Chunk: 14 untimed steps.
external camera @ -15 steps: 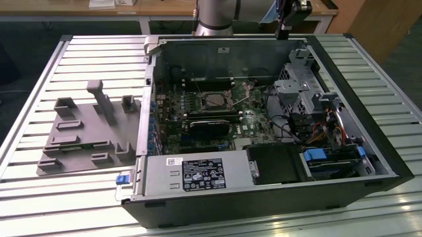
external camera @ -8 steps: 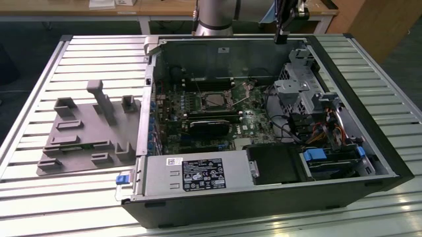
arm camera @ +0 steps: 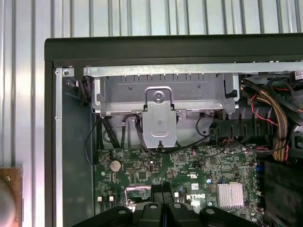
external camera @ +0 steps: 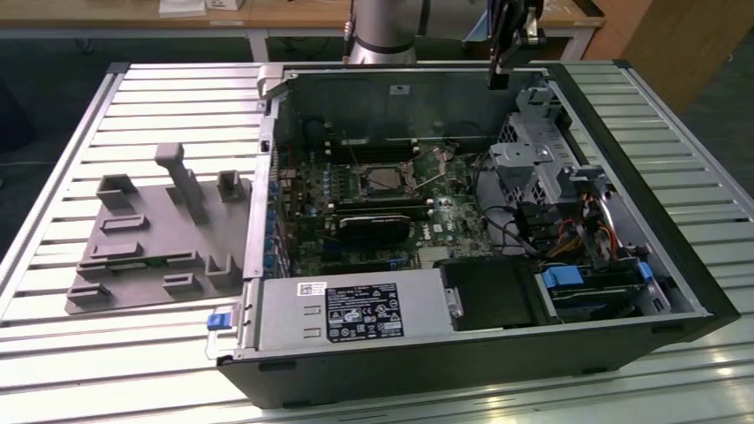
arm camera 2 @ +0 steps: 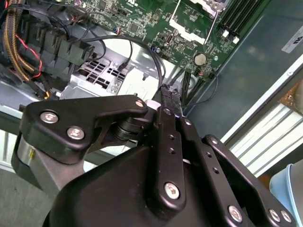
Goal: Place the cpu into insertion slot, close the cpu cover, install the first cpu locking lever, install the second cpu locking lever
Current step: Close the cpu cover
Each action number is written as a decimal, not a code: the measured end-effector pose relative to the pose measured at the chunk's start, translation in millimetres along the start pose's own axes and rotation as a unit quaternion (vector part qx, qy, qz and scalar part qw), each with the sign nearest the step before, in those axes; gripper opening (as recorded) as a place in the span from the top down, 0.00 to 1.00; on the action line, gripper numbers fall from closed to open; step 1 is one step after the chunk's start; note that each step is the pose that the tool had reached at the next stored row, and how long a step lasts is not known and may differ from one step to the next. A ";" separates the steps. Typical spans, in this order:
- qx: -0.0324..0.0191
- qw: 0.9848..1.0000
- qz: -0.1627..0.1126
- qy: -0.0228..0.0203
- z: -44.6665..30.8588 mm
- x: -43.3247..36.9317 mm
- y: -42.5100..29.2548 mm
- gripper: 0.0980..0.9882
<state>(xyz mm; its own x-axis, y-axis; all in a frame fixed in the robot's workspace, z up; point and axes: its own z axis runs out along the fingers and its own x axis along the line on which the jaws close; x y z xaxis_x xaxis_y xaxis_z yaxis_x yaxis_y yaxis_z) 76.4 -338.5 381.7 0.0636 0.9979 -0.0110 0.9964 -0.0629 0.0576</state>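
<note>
A black label and a white sticker stood on the power supply. None of their print could be read.

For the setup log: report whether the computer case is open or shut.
Open: the computer case lies on its side, uncovered, motherboard exposed.
</note>
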 end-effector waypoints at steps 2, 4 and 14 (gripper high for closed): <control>0.000 1.000 0.000 0.000 3.5 0.0 -0.7 1.00; 0.000 1.000 0.000 0.000 7.2 0.0 -1.3 1.00; 0.001 1.000 0.000 0.000 25.3 0.1 -4.1 1.00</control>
<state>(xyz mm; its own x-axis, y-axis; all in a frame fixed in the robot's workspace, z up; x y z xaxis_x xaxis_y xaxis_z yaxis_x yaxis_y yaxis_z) 73.8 -338.5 356.2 0.0636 0.9979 -0.0111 0.9964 -0.0629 0.0565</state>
